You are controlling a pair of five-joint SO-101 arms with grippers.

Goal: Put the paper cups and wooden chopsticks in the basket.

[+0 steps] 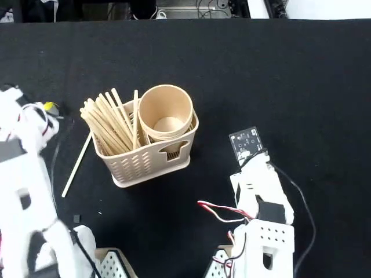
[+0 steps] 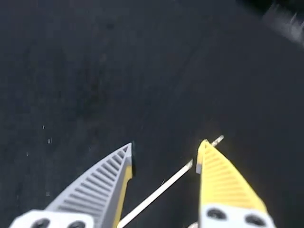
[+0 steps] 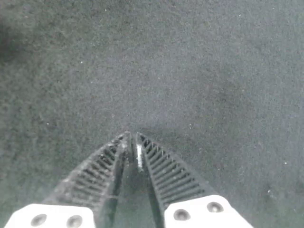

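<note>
A beige slotted basket stands left of the table's middle. It holds stacked paper cups and a bundle of wooden chopsticks. One loose chopstick lies on the black cloth just left of the basket. My left gripper is open above the cloth, and the loose chopstick runs on the cloth below the gap between its fingers. The left arm stands at the table's left edge. My right gripper is shut on nothing over bare cloth. The right arm is folded near the front, right of the basket.
Black cloth covers the whole table. Red and white wires trail from the right arm toward the front. Room clutter and cables lie beyond the table's far edge.
</note>
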